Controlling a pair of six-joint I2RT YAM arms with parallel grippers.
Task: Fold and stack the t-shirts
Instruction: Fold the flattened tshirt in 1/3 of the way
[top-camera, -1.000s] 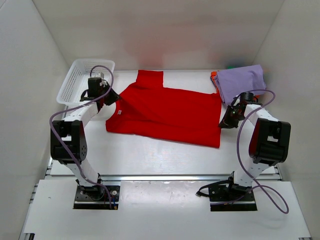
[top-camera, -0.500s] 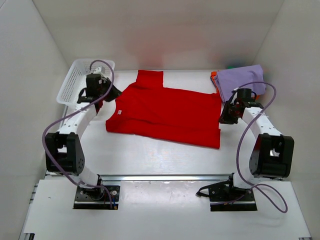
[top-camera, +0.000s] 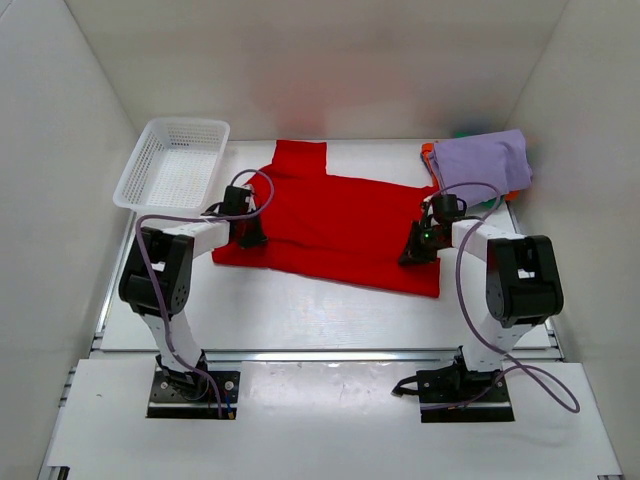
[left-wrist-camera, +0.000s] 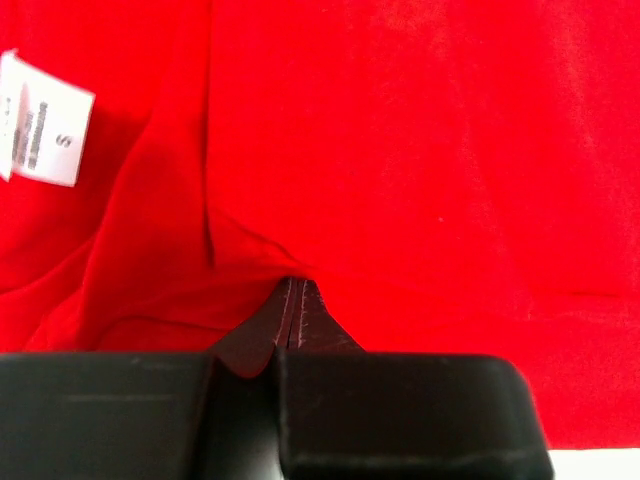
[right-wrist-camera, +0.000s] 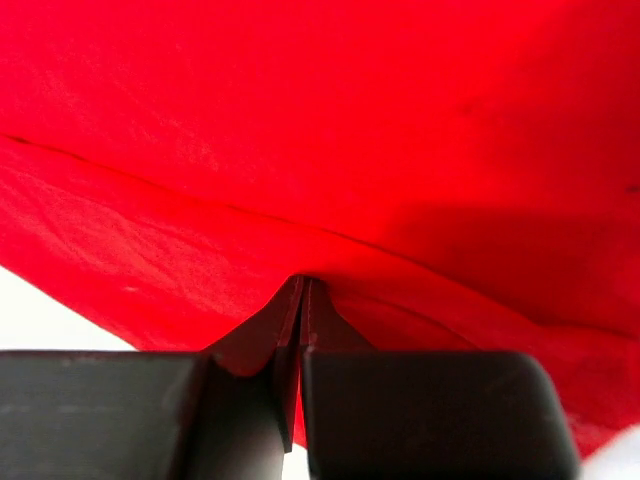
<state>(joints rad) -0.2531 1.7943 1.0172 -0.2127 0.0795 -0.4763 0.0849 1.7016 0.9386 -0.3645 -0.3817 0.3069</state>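
The red t-shirt (top-camera: 335, 225) lies spread mid-table (top-camera: 300, 310), with the left gripper (top-camera: 249, 236) pinched together on cloth near its collar end and the right gripper (top-camera: 415, 251) likewise near its hem. For a clean fold, both should probably lift evenly and keep the cloth taut between them.

Both arms reach low, elbows bent. The left gripper (left-wrist-camera: 290, 292) and right gripper (right-wrist-camera: 303, 288) are pinched closed on the red t-shirt (top-camera: 340, 225).

White arms (top-camera: 190, 232), black joints (top-camera: 522, 280), black claws (left-wrist-camera: 291, 303), lavender cables (top-camera: 459, 275)
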